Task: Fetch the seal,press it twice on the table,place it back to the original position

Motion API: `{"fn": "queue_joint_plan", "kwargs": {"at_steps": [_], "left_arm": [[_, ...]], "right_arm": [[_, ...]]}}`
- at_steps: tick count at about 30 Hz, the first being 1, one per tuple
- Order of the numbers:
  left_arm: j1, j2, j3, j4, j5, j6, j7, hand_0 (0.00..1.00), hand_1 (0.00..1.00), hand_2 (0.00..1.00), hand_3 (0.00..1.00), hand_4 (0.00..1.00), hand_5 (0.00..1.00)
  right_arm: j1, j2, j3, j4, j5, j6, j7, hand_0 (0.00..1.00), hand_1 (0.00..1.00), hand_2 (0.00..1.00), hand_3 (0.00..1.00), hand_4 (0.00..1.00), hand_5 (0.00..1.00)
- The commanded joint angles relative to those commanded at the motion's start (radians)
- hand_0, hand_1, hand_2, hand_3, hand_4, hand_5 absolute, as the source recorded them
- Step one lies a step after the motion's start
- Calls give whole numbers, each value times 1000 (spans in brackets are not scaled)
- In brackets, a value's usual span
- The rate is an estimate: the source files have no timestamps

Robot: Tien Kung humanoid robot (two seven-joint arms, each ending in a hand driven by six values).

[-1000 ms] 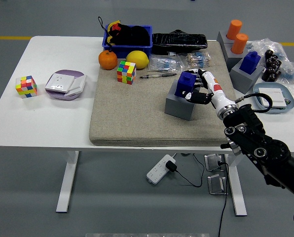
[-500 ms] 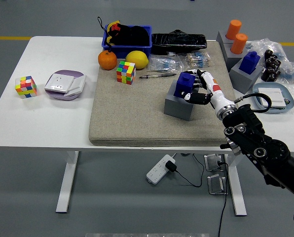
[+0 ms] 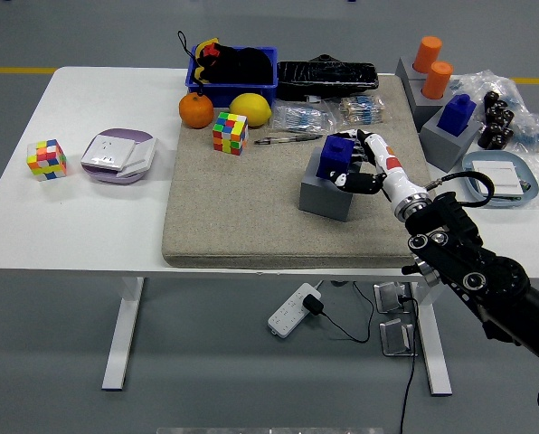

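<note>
The right hand point(image 3: 364, 165) is reaching in from the lower right over the mat point(image 3: 251, 203). Its fingers point(image 3: 353, 180) are curling around the blue seal point(image 3: 337, 155), which is sitting upright in its grey holder point(image 3: 324, 193) on the right part of the mat. Fingers are touching the seal's right side and lower front; whether the grip is fully closed cannot be told.

A second blue seal point(image 3: 458, 113) is standing in another grey holder point(image 3: 443, 140) further right, near the table point(image 3: 89, 217) edge. Two orange cylinders point(image 3: 435, 67) are standing in a grey block behind it.

At the mat's far edge an orange point(image 3: 195, 109), a lemon point(image 3: 250, 108) and a cube point(image 3: 230, 132) are lying close together, with a blue bin point(image 3: 233, 80) of dark items behind them and a pen point(image 3: 283, 138) just right of the cube. On the bare table to the left, a second cube point(image 3: 47, 158) and a white-and-purple box point(image 3: 118, 155) are resting side by side.
</note>
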Motion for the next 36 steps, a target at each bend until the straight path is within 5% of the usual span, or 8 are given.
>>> {"fn": "queue_joint_plan", "kwargs": {"at_steps": [36], "left_arm": [[0, -2, 1, 1, 1, -1, 1, 832, 794, 757, 815, 744, 337]], "right_arm": [[-2, -6, 19, 19, -22, 4, -4, 752, 777, 759, 777, 812, 2]]}}
